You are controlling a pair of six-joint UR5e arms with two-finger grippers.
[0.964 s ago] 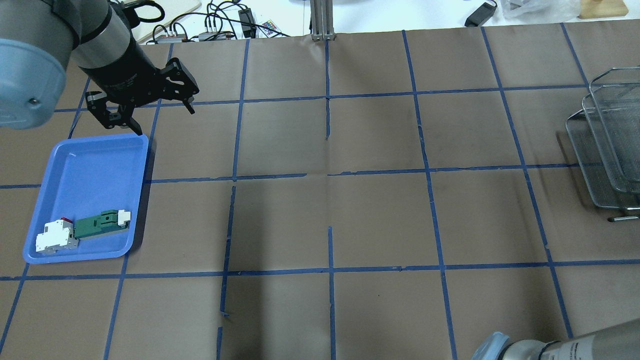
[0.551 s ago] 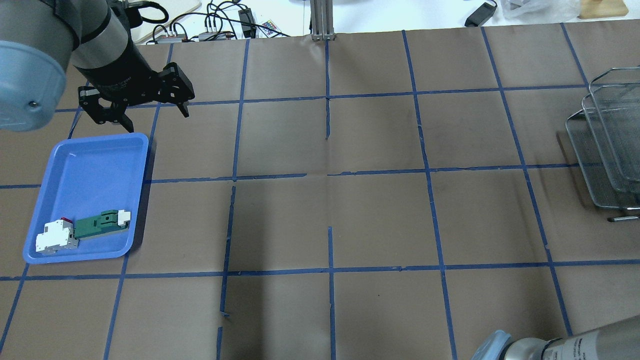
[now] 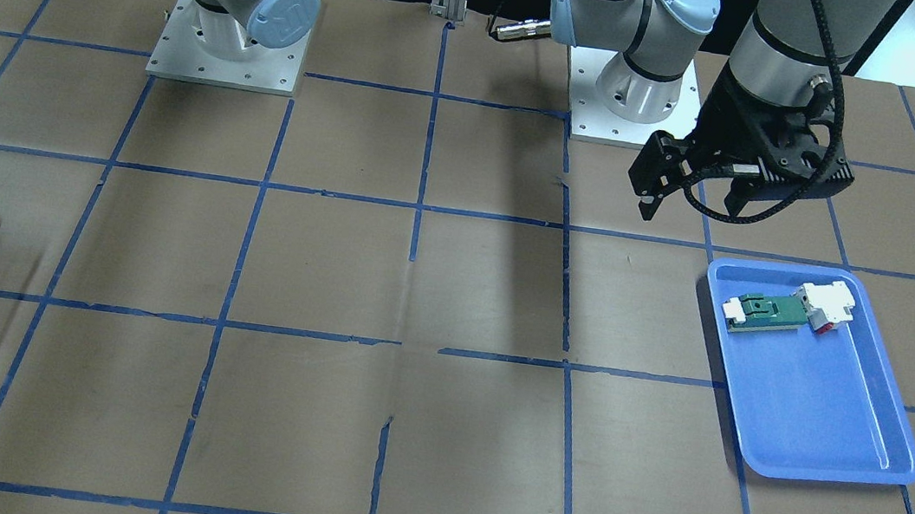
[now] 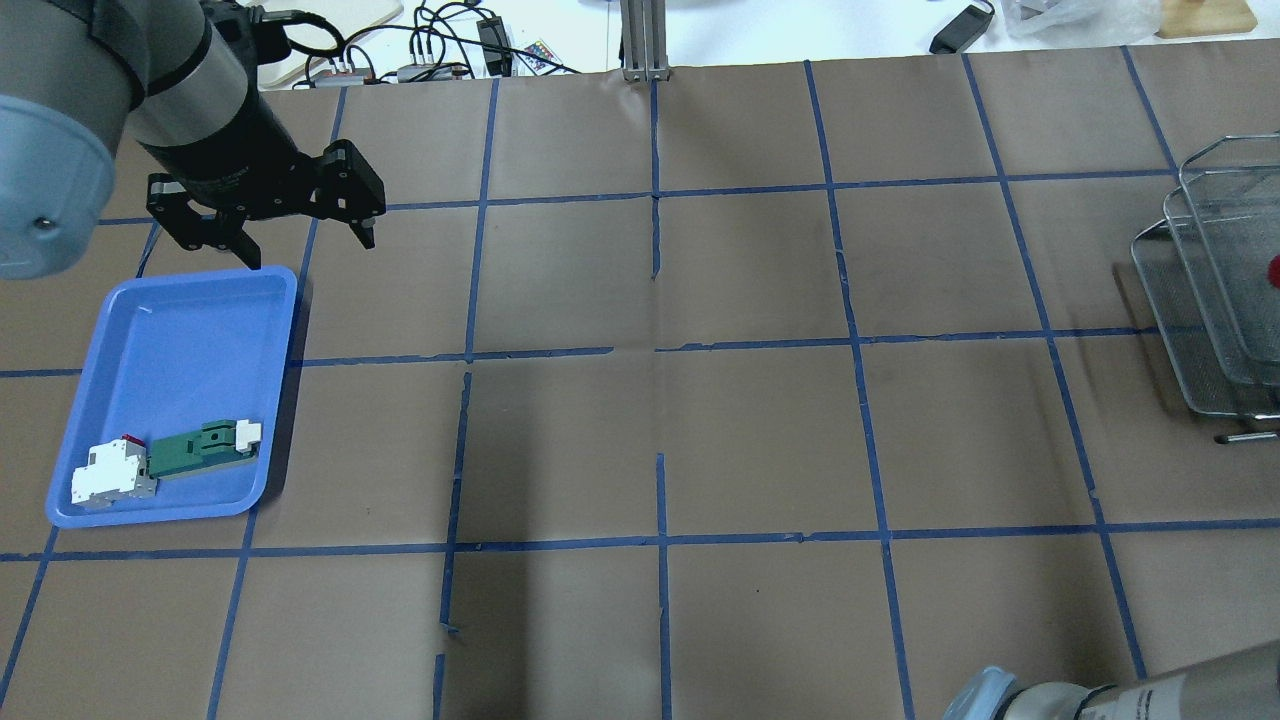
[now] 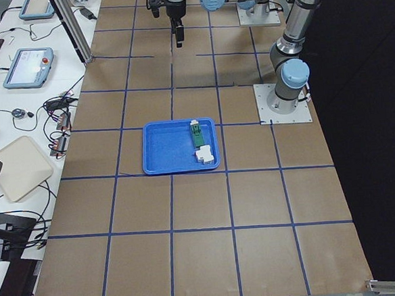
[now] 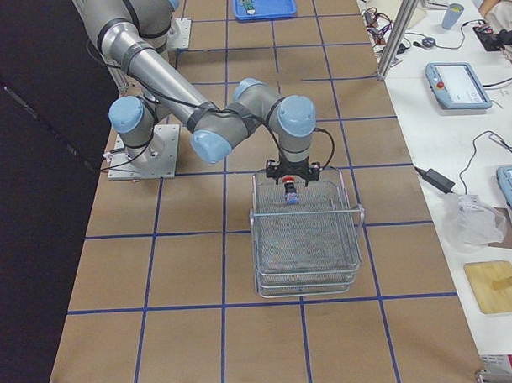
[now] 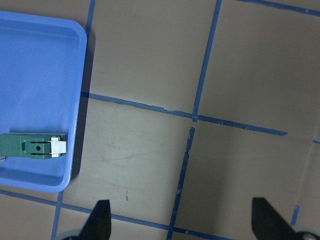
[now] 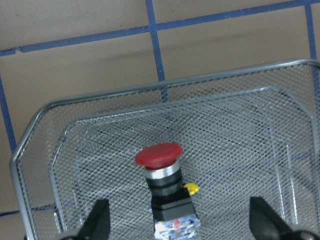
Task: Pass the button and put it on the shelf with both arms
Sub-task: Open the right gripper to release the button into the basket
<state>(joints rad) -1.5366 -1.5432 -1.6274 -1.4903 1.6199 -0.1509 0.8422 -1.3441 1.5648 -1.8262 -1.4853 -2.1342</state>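
The button [image 8: 165, 185] sits inside the mesh shelf [image 6: 306, 240] with its red cap toward the lens, squarely between the fingers of the right tool [image 8: 181, 222]. Both fingers are spread wide and clear of it on either side, gripping nothing. Which tier it is on is hard to say. The view from the counter's right end shows it directly beneath the tool, near the shelf's far end; the overhead view catches only a sliver of red at its right edge. Across the counter [image 4: 750, 430], the left tool [image 4: 308, 245] hangs spread wide and empty just beside the blue tray [image 4: 180, 340] — green-and-white part [image 4: 205, 447] and white-and-red block [image 4: 110, 475] lie together inside.
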